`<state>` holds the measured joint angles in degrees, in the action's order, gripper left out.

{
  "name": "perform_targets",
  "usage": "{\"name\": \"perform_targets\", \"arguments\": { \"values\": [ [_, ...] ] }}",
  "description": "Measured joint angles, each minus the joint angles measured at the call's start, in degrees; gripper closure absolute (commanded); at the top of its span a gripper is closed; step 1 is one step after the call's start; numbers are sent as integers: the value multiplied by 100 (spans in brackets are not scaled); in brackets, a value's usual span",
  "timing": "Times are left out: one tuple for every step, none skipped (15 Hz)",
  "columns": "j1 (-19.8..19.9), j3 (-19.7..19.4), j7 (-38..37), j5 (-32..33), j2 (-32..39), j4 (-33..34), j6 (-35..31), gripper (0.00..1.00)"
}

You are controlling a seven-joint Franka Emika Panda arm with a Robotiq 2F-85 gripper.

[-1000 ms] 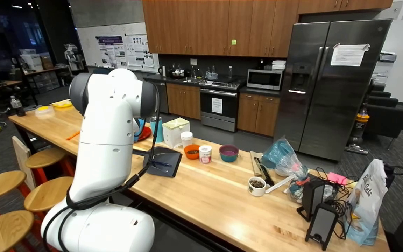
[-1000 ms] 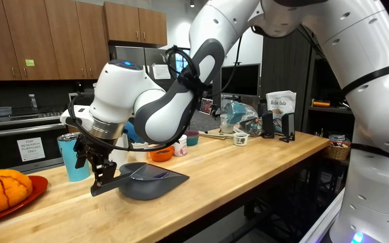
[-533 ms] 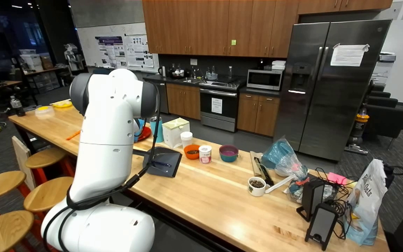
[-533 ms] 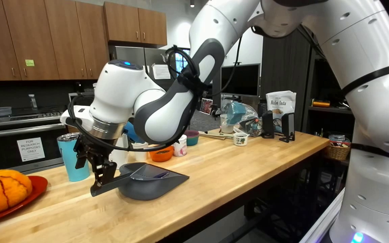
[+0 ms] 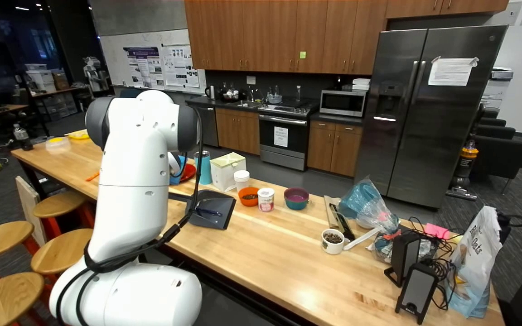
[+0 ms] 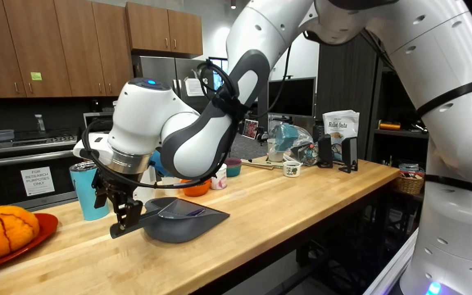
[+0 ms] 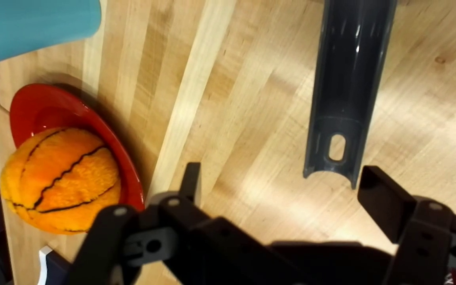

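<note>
My gripper (image 7: pixel 281 178) is open and empty above the wooden table, its two black fingers wide apart. The dark grey dustpan (image 6: pixel 182 229) lies on the table. Its handle (image 7: pixel 346 87) ends near the right finger in the wrist view; whether they touch I cannot tell. In an exterior view the gripper (image 6: pixel 111 215) is at the handle's end. A dark blue pen (image 5: pixel 209 212) lies in the dustpan. An orange plush ball (image 7: pixel 65 178) with black lines rests on a red plate (image 7: pixel 46 105), left of the gripper in the wrist view. A light blue tumbler (image 6: pixel 89 198) stands nearby.
Behind the dustpan stand a white box (image 5: pixel 228 174), a white-lidded container (image 5: pixel 242 179), an orange bowl (image 5: pixel 246 202), a white canister (image 5: pixel 266 201) and a teal-purple bowl (image 5: pixel 296 203). Farther along are a white cup (image 5: pixel 332 246), black speakers (image 5: pixel 417 290) and an oats bag (image 5: pixel 474 262).
In the last half second the arm has shifted slightly left in an exterior view, and the wrist sits a little lower. The dustpan, ball and plate have not moved.
</note>
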<state>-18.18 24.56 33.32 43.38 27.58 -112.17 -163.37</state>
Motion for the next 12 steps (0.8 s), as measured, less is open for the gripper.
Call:
{"name": "perform_targets", "arguments": {
  "values": [
    [-39,-36,0,0,-1,22,12,0],
    [-75,-71,0,0,-3,47,24,0],
    [-103,-104,1,0,-9,66,29,0],
    [-126,-141,3,4,-14,83,18,0],
    [-159,-202,4,34,-16,111,16,0],
    [-193,-275,4,64,-18,138,5,0],
    [-214,-346,3,102,-20,160,-6,0],
    [-228,-413,2,139,-20,180,-14,0],
    [-233,-469,-1,152,-20,190,-29,0],
    [-233,-515,-1,153,-20,191,-52,0],
    [-233,-556,-9,153,-20,191,-77,0],
    [-234,-589,-19,153,-20,191,-98,0]
  ]
}}
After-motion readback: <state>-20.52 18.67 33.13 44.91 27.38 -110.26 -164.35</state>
